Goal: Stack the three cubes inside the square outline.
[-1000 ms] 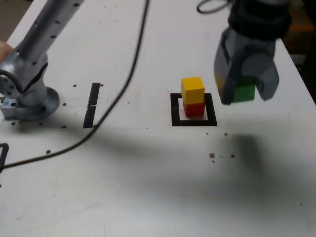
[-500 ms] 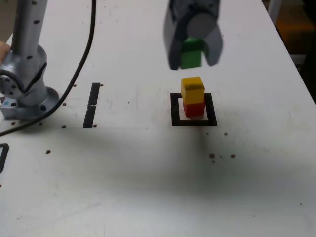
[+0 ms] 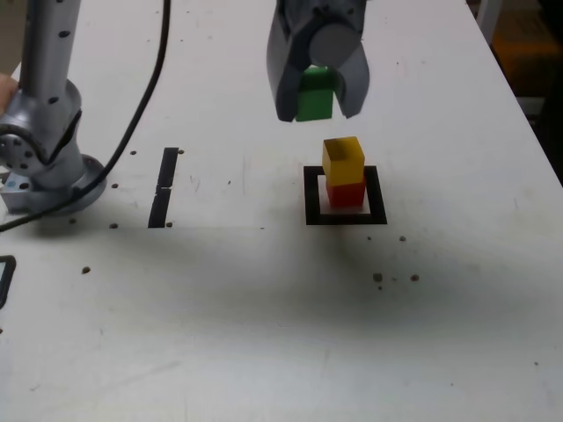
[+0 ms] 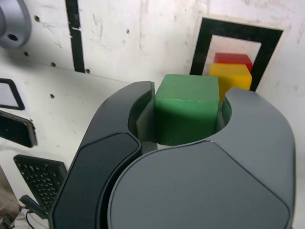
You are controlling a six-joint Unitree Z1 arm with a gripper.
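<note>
**Two cubes stacked, the third nearly overhead**

Two cubes already stand inside the outline (image 3: 345,195) near the worktop's middle — the yellow cube (image 3: 343,159) sitting on the red cube (image 3: 346,192), a little askew. A second ago the gripper (image 3: 316,91) hung off toward the worktop's right edge in the exterior view; it has since swung across and climbed, and now sits above the stack, slightly to its left and farther back. Its jaws are closed snugly on the green cube (image 4: 187,109), which fills the narrow gap between them and is clear of the yellow one. Judging by this, the carry is almost done — what remains is to centre over yellow, lower, and release without nudging the pair.
</note>
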